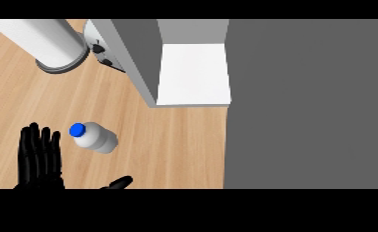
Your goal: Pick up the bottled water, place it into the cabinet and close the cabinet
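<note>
1. The bench — light wood grain — runs from the left edge to a grey surface on the right.
2. A bottled water with a blue cap stands on it, lower left.
3. A white cylinder on a grey base stands at upper left — beside the cabinet.

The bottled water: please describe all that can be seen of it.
The bottled water is a small whitish bottle with a blue cap, plastic by its look. The cap is on and points toward the view's upper left. It stands on the wooden counter, apart from the left robot hand beside it. Nothing holds it.
</note>
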Robot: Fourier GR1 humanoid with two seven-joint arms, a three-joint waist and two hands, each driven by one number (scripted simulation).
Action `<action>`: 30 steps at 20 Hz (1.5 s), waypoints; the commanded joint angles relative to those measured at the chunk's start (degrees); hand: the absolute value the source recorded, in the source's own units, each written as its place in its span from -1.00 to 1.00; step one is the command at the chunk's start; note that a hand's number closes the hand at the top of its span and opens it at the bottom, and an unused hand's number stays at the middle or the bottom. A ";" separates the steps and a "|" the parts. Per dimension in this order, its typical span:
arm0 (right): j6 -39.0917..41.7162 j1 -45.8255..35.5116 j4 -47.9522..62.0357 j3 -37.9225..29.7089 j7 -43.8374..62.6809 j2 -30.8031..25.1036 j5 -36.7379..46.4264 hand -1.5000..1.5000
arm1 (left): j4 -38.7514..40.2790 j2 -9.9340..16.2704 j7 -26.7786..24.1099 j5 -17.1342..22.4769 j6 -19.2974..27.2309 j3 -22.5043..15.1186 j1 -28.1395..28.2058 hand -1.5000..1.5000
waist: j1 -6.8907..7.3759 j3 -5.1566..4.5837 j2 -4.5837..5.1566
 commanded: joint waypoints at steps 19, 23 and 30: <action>4.66 13.27 -10.58 -3.72 -5.79 -0.88 -4.77 -1.00 | 41.65 -1.59 -26.14 17.62 -14.87 19.07 -13.11 -1.00 | -0.12 0.01 0.19; 6.23 12.29 -6.26 -8.14 -7.97 -2.17 -6.91 -1.00 | 45.73 -1.35 -28.75 18.79 -16.84 20.94 -14.46 -1.00 | 0.23 0.08 0.16; 8.69 18.50 -9.90 -9.04 -10.87 -1.86 -8.86 -1.00 | 60.27 -0.13 -37.05 19.64 -18.73 26.37 -21.24 -1.00 | -0.52 -0.01 0.21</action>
